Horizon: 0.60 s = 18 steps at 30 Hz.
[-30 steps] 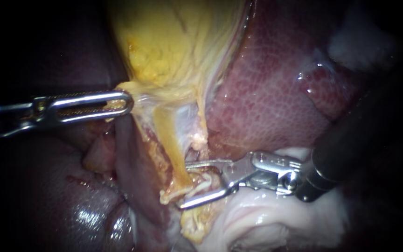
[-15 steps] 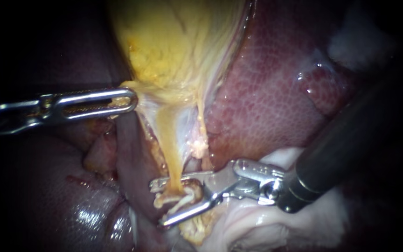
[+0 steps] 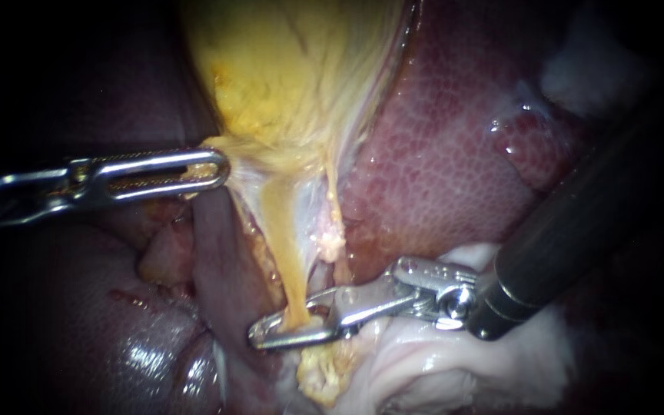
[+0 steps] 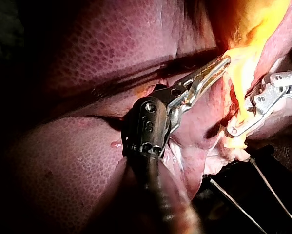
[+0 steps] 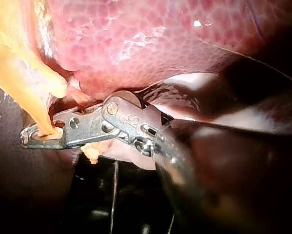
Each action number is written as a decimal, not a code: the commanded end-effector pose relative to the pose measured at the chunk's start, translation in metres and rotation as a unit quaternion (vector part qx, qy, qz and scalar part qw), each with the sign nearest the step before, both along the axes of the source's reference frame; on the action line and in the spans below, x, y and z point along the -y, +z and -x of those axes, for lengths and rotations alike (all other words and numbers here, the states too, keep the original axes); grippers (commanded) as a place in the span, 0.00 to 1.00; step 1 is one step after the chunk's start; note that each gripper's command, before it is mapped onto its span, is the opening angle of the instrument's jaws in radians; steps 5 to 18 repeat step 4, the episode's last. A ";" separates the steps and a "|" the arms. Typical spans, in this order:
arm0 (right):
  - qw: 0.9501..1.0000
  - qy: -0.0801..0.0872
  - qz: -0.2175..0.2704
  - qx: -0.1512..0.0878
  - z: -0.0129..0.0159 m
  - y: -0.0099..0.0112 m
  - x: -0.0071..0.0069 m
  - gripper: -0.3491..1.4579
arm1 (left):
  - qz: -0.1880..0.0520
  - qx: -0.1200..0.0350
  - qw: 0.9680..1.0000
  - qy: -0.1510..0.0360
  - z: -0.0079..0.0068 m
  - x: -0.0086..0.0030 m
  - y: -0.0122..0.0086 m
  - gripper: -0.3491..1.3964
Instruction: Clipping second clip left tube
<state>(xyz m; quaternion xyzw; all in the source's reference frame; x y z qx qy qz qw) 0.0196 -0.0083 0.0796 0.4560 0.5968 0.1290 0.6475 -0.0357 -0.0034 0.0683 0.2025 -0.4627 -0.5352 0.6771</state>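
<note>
The yellow gallbladder (image 3: pixel 293 69) hangs at the top, and the left tube (image 3: pixel 280 230) runs down from its neck as a taut yellow strand. My right instrument (image 3: pixel 274 334) comes in from the right, its jaws shut on the tube's lower end. The right wrist view shows those jaws (image 5: pixel 38 137) closed around the tube (image 5: pixel 31 92). I cannot make out a clip. My left instrument (image 3: pixel 213 170) is shut on the gallbladder's neck and holds it out to the left. In the left wrist view its jaws (image 4: pixel 221 63) grip yellow tissue, with the right instrument (image 4: pixel 238 127) beyond them.
Red mottled liver (image 3: pixel 439 154) lies right of the tubes, with darker liver (image 3: pixel 117 323) at the lower left. A thinner pale strand (image 3: pixel 330 219) runs just right of the left tube. White tissue (image 3: pixel 439 369) lies under the right instrument's shaft.
My right instrument's jaws, open a second ago, moved left around the left tube and then closed on it. My left instrument shifted slightly right, still holding.
</note>
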 end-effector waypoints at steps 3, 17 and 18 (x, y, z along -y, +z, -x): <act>1.000 0.001 0.000 -0.001 0.0000 0.0000 0.0000 0.00 | 0.000 0.000 1.000 0.000 -0.0001 0.0000 0.0000 0.00; 1.000 0.001 0.000 -0.001 0.0000 0.0001 -0.0001 0.00 | 0.000 0.000 1.000 0.000 -0.0001 0.0000 0.0000 0.00; 1.000 0.001 0.000 -0.001 0.0000 0.0001 -0.0001 0.00 | 0.000 0.000 1.000 0.000 -0.0001 0.0000 0.0000 0.00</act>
